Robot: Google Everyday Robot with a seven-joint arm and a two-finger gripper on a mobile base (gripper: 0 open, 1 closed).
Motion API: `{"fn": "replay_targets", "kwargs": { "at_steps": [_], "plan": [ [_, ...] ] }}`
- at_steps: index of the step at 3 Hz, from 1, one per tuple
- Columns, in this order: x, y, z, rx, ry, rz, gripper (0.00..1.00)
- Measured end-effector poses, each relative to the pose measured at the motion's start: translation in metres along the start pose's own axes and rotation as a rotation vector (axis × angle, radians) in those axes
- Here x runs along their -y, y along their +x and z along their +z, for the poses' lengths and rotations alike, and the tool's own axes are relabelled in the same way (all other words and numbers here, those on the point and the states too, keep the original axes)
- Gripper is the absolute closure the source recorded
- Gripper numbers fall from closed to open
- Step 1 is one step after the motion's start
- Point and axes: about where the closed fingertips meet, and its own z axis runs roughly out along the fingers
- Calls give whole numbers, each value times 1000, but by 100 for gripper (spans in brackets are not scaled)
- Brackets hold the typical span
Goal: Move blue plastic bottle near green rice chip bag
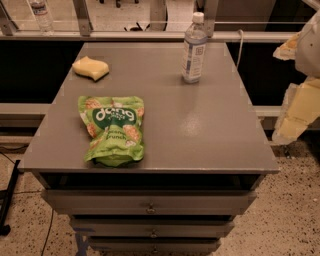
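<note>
The blue plastic bottle [194, 48] stands upright near the far right of the grey table top [210, 130]; it is clear bluish plastic with a white cap and a pale label. The green rice chip bag [114, 129] lies flat at the front left of the table, with white "dang" lettering facing up. The bottle and the bag are well apart. My gripper [299, 109] shows as pale yellow parts at the right edge of the view, off the table's right side and clear of both things. It holds nothing that I can see.
A pale yellow sponge [91, 68] lies at the far left of the table. Drawers [150, 202] sit under the table top. A rail [150, 35] runs behind the table, and a small bottle [41, 14] stands beyond it.
</note>
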Motion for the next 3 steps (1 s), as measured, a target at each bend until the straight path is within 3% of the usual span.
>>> {"fn": "replay_targets", "kwargs": {
  "at_steps": [1, 2, 3],
  "plan": [
    [4, -2, 0, 11, 6, -2, 0],
    [28, -9, 7, 68, 15, 16, 0],
    [62, -19, 23, 172, 22, 65, 0]
  ]
}}
